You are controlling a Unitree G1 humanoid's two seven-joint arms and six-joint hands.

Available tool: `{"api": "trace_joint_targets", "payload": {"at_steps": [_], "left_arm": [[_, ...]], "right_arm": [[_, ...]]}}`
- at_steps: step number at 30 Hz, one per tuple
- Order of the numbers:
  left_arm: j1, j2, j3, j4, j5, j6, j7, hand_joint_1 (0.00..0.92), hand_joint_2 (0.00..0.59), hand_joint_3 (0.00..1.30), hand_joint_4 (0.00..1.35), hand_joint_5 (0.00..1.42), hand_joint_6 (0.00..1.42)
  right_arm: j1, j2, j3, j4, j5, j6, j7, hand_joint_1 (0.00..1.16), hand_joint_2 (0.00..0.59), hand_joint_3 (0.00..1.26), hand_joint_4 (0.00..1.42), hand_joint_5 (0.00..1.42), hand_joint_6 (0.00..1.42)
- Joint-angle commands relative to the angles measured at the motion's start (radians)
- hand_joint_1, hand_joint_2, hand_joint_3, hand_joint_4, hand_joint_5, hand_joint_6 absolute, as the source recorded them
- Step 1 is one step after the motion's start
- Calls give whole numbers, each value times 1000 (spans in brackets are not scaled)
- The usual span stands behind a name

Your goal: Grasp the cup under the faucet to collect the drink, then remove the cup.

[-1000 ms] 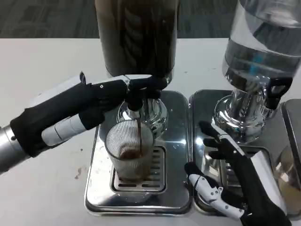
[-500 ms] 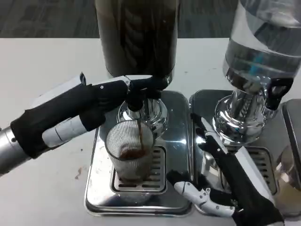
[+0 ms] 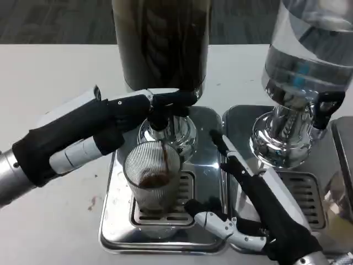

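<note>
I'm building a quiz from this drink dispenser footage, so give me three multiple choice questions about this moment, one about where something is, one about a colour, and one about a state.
1. Where does the ribbed cup stand?
A. On the drip tray grate under the dark dispenser's faucet
B. Under the clear water dispenser
C. On the bare white table

2. What colour is the drink in the cup?
A. Clear
B. Dark brown
C. Green

3. What is the left hand doing?
A. Gripping the cup
B. Lying flat on the table
C. Touching the black faucet lever

Answers:
1. A: the cup sits on the slotted grate of the left drip tray, below the faucet.
2. B: a brown stream falls into a brown pool in the cup.
3. C: its fingertips lie at the lever while the drink flows; the right hand is beside the cup, not touching it.
</note>
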Motion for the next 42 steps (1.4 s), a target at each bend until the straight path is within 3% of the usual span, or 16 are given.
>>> {"api": "trace_joint_targets", "payload": {"at_steps": [1,16,28,42], "left_arm": [[13,7,-25,-27,1,-18,-37,0,80,205,127,170,90],[19,11,-20,-44,-4,-19,-30,0,86,210,127,170,90],[25,10,-17,-48,4,-27,-18,0,84,214,127,170,90],[28,12,-9,-49,8,-29,-7,0,84,214,127,170,90]], "right_arm": [[-13,3,7,18,2,4,7,617,215,0,0,0,85],[-84,21,32,93,-7,-8,-1,623,220,0,0,0,83],[-162,34,23,161,6,-26,-2,625,220,0,0,0,83],[-213,48,42,193,-2,-11,2,627,221,0,0,0,94]]}}
